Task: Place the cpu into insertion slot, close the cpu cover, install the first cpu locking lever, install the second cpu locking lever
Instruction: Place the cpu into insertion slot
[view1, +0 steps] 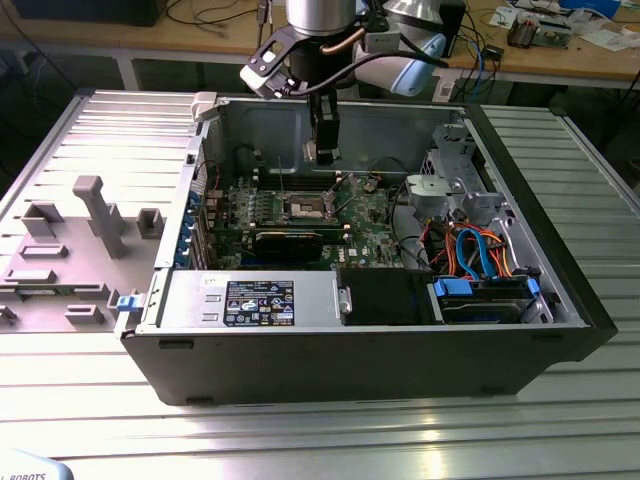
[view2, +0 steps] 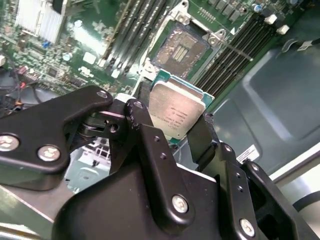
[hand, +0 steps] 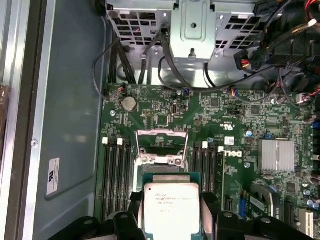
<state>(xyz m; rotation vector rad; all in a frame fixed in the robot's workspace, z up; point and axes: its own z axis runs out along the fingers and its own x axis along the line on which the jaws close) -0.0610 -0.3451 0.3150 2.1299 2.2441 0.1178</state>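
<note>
Lab: cable-strewn workbenches (view1: 580, 62), slatted aluminium table (view1: 300, 440).

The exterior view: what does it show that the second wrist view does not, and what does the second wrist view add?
Exterior view: the whole open computer case on a ribbed metal table, a grey fixture on the exterior view's left, blue and orange cables. Second wrist view: the cpu, silver top close up, gripped by the claw. Both: the claw above the green motherboard and the open insertion slot.
</note>
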